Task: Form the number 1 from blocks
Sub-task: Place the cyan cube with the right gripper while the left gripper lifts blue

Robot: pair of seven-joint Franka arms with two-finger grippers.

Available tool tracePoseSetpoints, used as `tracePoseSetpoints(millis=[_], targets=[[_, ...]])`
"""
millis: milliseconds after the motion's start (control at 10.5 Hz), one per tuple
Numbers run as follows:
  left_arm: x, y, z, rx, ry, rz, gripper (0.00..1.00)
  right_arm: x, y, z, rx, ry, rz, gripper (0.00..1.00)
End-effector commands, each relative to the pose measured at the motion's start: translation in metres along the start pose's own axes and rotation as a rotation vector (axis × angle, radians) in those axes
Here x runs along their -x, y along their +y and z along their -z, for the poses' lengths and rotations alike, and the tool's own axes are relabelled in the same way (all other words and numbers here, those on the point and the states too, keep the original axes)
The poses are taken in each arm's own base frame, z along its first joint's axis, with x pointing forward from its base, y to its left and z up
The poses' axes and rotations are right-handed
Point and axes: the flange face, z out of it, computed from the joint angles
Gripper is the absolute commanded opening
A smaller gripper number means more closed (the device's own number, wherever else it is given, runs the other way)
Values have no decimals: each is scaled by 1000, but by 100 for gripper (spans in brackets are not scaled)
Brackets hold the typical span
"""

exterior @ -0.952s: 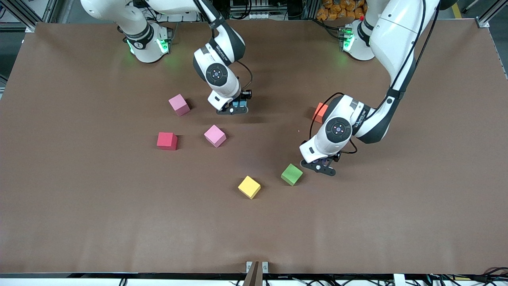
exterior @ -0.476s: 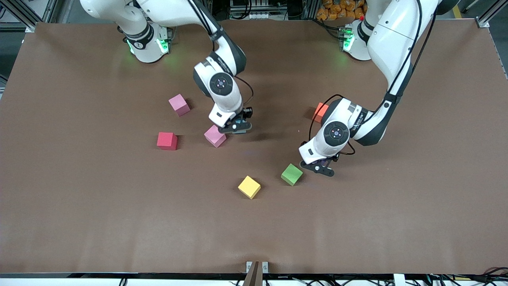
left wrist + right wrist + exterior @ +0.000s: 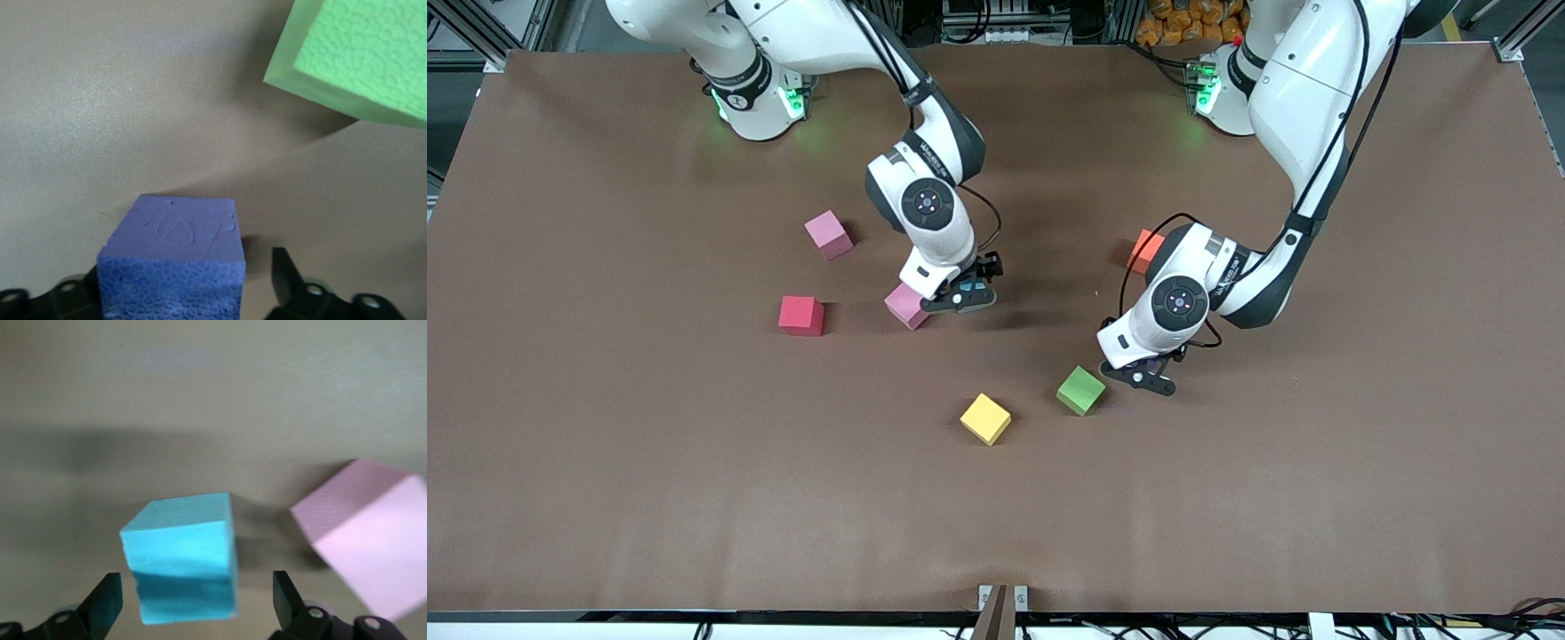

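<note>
Eight cubes in all: two pink, one each otherwise. No column stands yet. Beside the nearer pink cube (image 3: 907, 306), the right end effector (image 3: 963, 296) is open around the teal cube (image 3: 181, 555). Beside the green cube (image 3: 1080, 390), the left end effector (image 3: 1149, 376) is open around the purple cube (image 3: 175, 260). Red (image 3: 800, 315), yellow (image 3: 985, 419), orange (image 3: 1143, 252) and farther pink (image 3: 829, 235) cubes lie scattered around the nearer pink cube on the counter (image 3: 649, 462).

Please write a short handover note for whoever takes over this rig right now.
Right gripper: open around the teal block, over the table beside a pink block.
Left gripper: low beside the green block, with the purple block in it; not yet gripped.
Loose and apart: yellow block, red block, second pink block, orange block partly hidden by the left arm.
Done: no column started.
To do: line the blocks up touching, one wide.
</note>
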Motion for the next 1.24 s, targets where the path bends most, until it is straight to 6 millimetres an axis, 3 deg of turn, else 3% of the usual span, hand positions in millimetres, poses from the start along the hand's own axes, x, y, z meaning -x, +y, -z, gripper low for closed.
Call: tracePoseSetpoints(millis=[0, 95, 286, 381, 571, 762, 1143], targets=[[-2, 5, -6, -14, 2, 60, 14, -8, 45, 51, -3, -40, 74, 100], [-2, 10, -7, -15, 2, 72, 0, -14, 68, 55, -5, -43, 99, 100], [-1, 11, -1, -16, 7, 134, 0, -28, 110, 64, -15, -37, 204, 100], [-1, 19, 12, -16, 25, 173, 0, -30, 140, 73, -23, -47, 227, 100], [1, 18, 35, -26, 30, 209, 0, -23, 187, 71, -28, -108, 190, 100], [0, 14, 50, -10, 43, 276, 0, -25, 201, 70, -2, -122, 245, 100], [-4, 28, 64, 5, 72, 529, 0, -25, 193, 63, 9, -117, 292, 100]])
